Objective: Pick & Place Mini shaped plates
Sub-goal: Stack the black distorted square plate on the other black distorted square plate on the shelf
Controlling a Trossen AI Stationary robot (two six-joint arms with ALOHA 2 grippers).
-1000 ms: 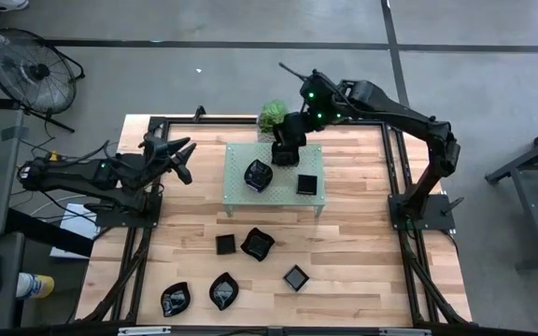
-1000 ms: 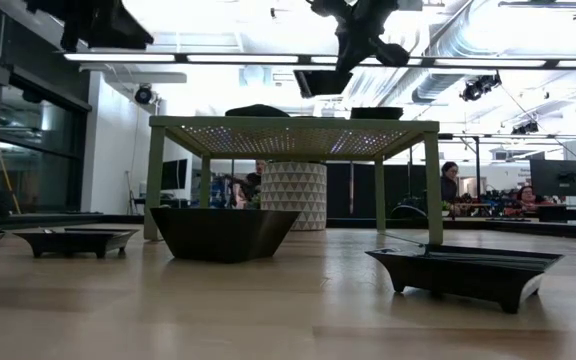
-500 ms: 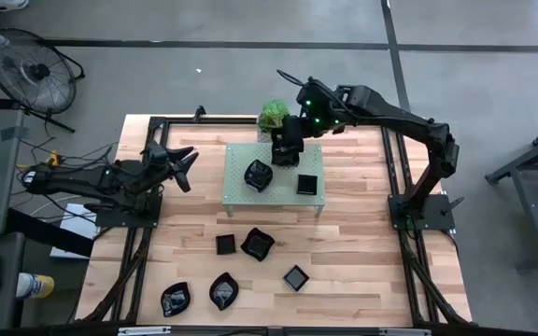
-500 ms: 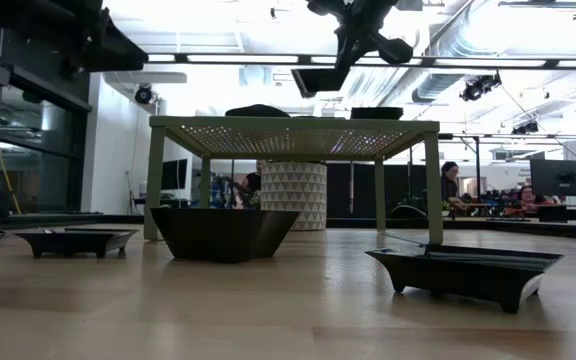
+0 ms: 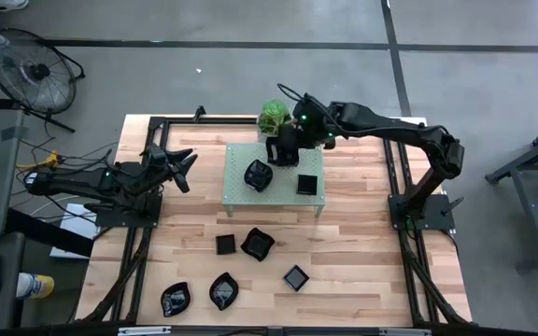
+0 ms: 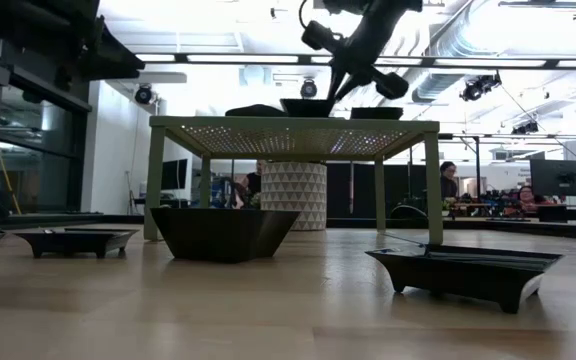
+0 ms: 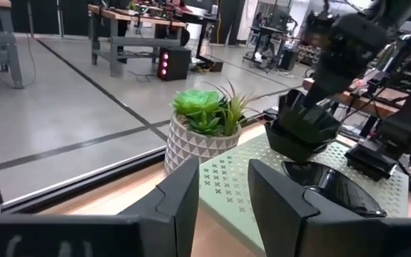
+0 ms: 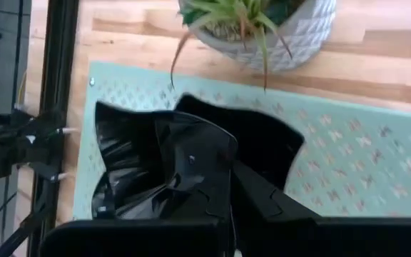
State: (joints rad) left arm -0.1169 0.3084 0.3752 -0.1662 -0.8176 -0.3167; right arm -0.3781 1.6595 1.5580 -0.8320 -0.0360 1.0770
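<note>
My right gripper [image 5: 279,149] is shut on a glossy black mini plate with pointed corners [image 8: 148,168]. It holds that plate at the far middle part of the pale green perforated rack [image 5: 274,199]; in the low view the plate [image 6: 306,105] is level, right at the rack's top. Two more black plates [image 5: 258,175] [image 5: 307,184] rest on the rack. Several plates lie on the wooden table nearer the front [image 5: 257,244]. My left gripper [image 5: 181,161] stands open at the table's left, level, pointing toward the rack, with nothing between its fingers [image 7: 184,203]. My right gripper pinches the plate's rim [image 8: 191,160] between its two fingers, one on the inner side and one on the outer side. The fingers slant down from the far right. The plate sits level below them; whether its bottom touches the rack I cannot tell.
A small green plant in a patterned white pot [image 5: 274,115] stands just behind the rack's far edge, close to my right gripper. A black metal frame [image 5: 157,123] runs around the table. Bare wood lies to the right of the rack [image 5: 362,215].
My right gripper has come down toward the rack and a little toward the table's left, rolling its wrist; the plate has gone from hanging tilted above the rack to level at its top. My left arm has sunk a little.
</note>
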